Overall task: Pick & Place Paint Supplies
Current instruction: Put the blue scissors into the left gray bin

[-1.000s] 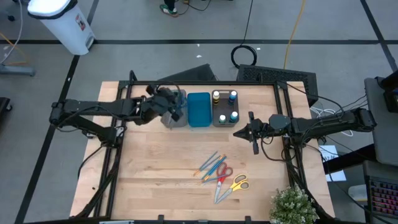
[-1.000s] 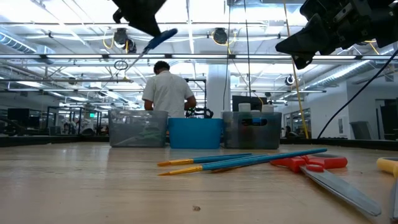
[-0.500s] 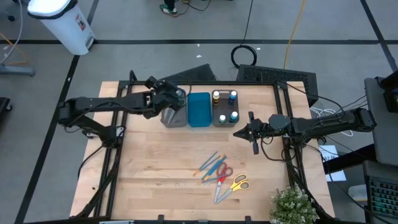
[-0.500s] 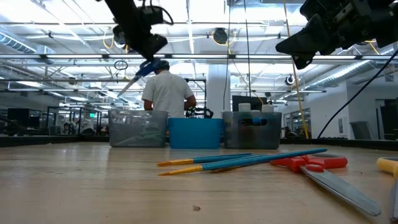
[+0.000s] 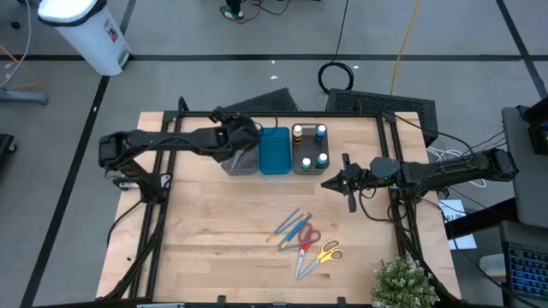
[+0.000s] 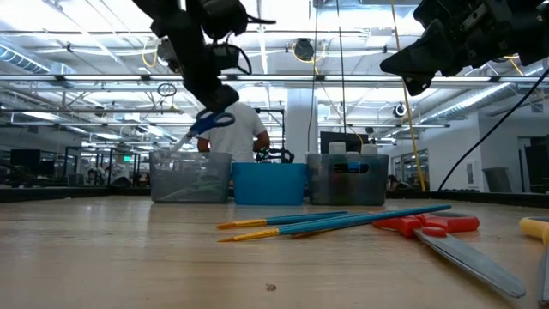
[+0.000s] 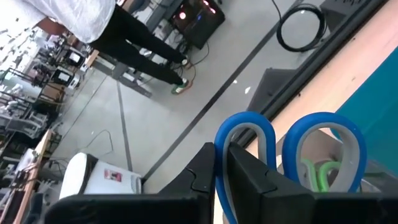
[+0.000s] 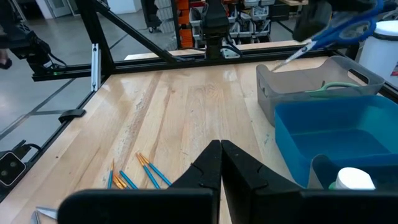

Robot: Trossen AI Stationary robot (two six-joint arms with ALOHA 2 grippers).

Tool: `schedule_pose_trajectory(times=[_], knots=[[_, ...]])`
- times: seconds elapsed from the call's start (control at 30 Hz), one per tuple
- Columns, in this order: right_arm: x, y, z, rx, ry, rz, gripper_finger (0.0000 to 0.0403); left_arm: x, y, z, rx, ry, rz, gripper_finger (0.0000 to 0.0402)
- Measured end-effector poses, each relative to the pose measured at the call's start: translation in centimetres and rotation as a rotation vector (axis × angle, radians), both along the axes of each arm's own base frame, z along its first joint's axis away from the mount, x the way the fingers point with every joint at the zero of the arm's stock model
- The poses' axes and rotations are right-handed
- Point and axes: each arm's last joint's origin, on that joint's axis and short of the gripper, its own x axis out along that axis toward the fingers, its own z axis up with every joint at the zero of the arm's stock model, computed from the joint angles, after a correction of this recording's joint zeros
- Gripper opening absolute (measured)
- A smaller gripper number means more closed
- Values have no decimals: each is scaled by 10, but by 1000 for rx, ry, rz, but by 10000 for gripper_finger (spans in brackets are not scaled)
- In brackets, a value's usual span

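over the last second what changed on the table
The left gripper, shut on the blue-handled scissors, carried them down and toward the grey tray; their tip now dips over it. Nothing was let go. The right gripper stayed shut in the same spot, and the brushes and the red and yellow scissors lie as before.

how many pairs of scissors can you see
4: red pair and yellow pair on the table, blue pair in the left gripper, green pair in the grey tray. More may be hidden.
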Motion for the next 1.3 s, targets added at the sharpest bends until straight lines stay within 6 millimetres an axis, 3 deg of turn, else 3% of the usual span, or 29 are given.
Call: schedule_pose_trajectory(times=[0.53,1.3], knots=[[0,0,0,-4,5,1,0,18,7,-34,-40,-6,33,34],[0,0,0,-3,4,1,0,14,4,-40,-136,-32,44,35]])
